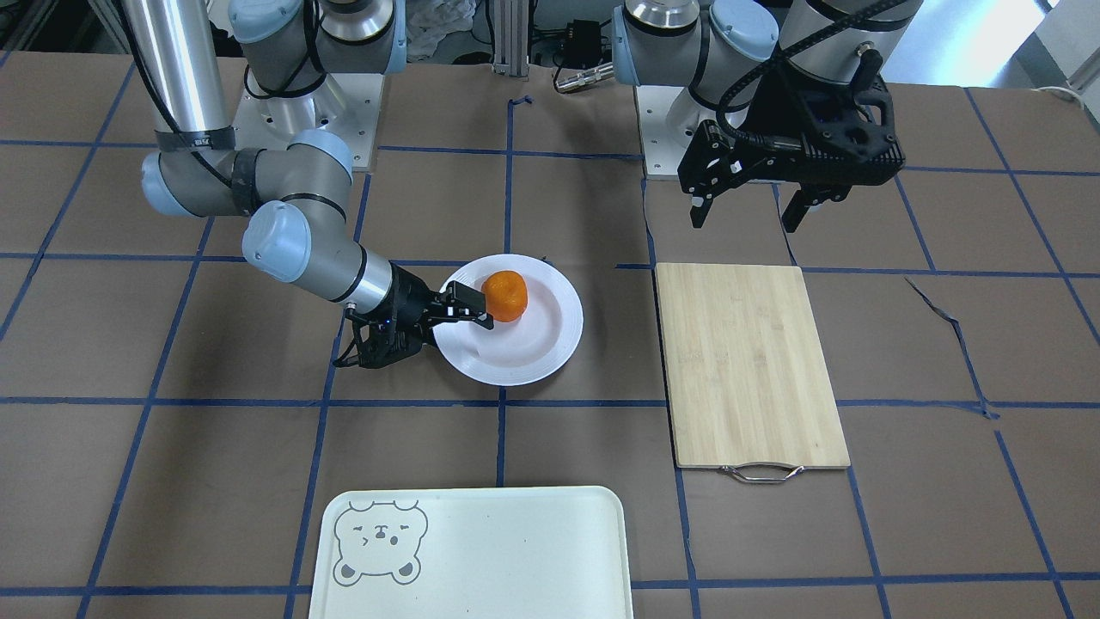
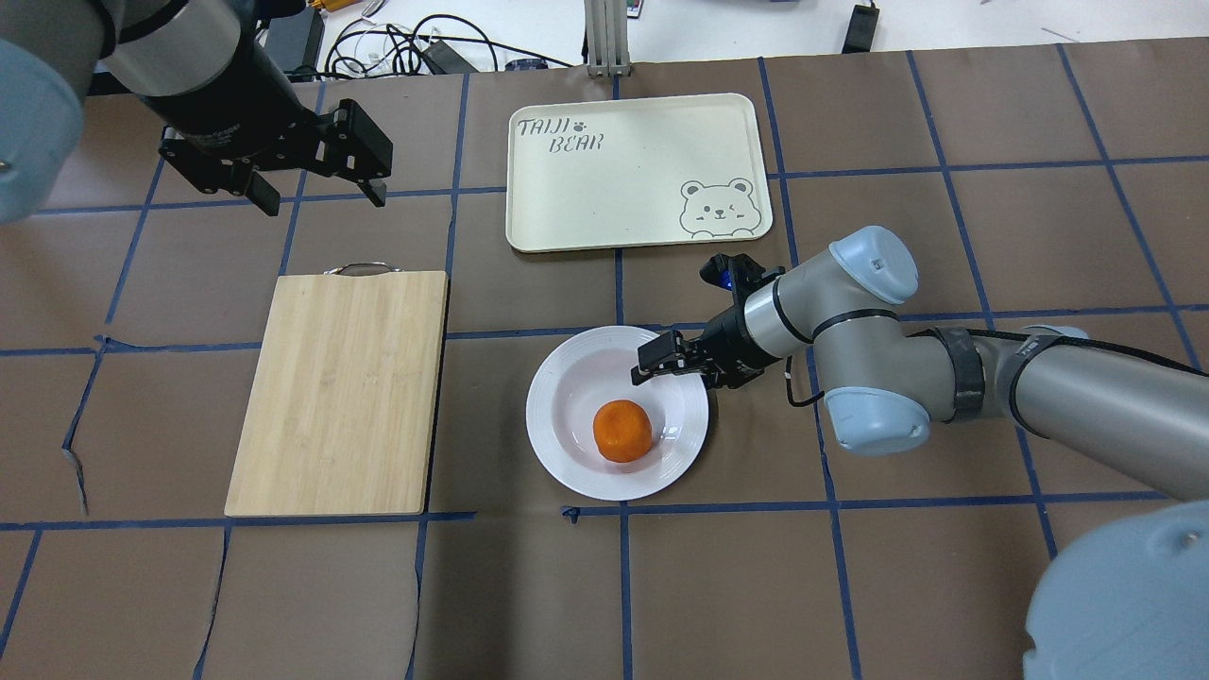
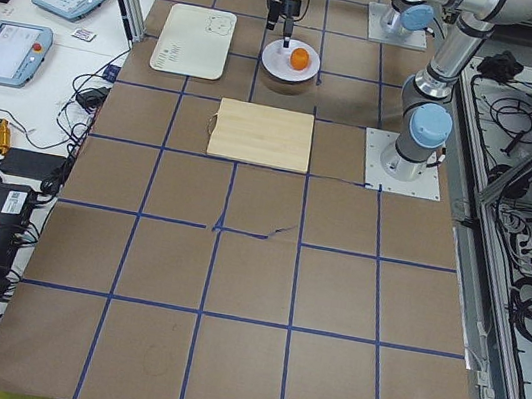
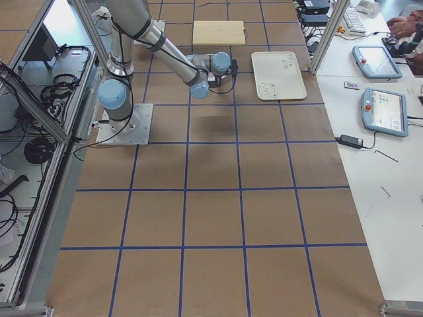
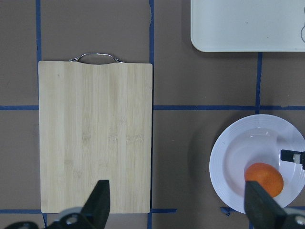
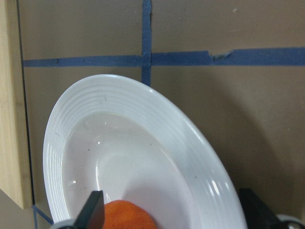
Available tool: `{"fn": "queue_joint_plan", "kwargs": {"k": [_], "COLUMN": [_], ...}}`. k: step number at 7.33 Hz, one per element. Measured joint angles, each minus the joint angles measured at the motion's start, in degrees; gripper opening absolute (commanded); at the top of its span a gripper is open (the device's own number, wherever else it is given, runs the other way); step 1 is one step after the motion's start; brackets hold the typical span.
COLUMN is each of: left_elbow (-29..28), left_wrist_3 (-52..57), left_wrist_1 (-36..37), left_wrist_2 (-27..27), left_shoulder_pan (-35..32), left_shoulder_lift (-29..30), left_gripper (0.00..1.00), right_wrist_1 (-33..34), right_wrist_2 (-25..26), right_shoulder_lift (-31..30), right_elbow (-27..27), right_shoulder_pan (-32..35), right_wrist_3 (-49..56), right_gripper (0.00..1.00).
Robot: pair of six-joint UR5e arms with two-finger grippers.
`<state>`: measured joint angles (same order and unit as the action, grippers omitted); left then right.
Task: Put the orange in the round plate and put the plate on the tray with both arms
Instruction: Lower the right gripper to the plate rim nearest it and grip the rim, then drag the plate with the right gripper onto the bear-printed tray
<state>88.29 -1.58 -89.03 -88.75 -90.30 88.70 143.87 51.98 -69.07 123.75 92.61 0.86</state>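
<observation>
The orange (image 1: 504, 296) (image 2: 622, 431) lies in the sunken centre of the white round plate (image 1: 524, 352) (image 2: 567, 444) at mid-table. My right gripper (image 1: 481, 311) (image 2: 652, 368) is low at the plate's edge and open. In the right wrist view one finger (image 6: 93, 210) is inside the plate beside the orange (image 6: 128, 217), and the other is outside the rim (image 6: 190, 133). My left gripper (image 1: 745, 222) (image 2: 323, 199) (image 5: 178, 205) hangs open and empty above the table near the cutting board's handle end. The cream tray (image 1: 516, 550) (image 2: 604, 189) with the bear face lies empty beyond the plate.
A bamboo cutting board (image 1: 748, 361) (image 2: 340, 387) with a metal handle lies to the plate's left in the overhead view. Blue tape lines grid the brown table. Tablets and a person's hand (image 4: 403, 26) are on a side bench beyond the table.
</observation>
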Motion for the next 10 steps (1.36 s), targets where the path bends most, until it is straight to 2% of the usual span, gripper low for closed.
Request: {"fn": "queue_joint_plan", "kwargs": {"k": [1,3,4,7,10], "left_elbow": [0.4,0.8,0.9,1.0,1.0], "left_wrist_3": [0.0,0.0,0.0,0.2,0.1], "left_wrist_1": [0.0,0.0,-0.1,-0.6,-0.6], "left_wrist_2": [0.0,-0.1,-0.3,-0.6,-0.2], "left_shoulder_pan": [0.0,0.4,0.5,0.4,0.1], "left_shoulder_lift": [-0.3,-1.0,-1.3,-2.1,-1.9], "left_gripper": [1.00,1.00,1.00,1.00,1.00], "right_wrist_1": [0.0,0.3,0.9,3.0,8.9], "right_wrist_2": [0.1,0.2,0.2,0.1,-0.1], "right_shoulder_lift": [0.2,1.1,1.6,1.8,1.2], "right_elbow": [0.0,0.0,-0.1,-0.2,-0.3], "right_shoulder_pan": [0.0,0.0,0.0,0.0,-0.3], "right_wrist_3": [0.1,0.4,0.5,0.7,0.7], "right_gripper": [0.69,0.14,0.00,0.00,0.00]}}
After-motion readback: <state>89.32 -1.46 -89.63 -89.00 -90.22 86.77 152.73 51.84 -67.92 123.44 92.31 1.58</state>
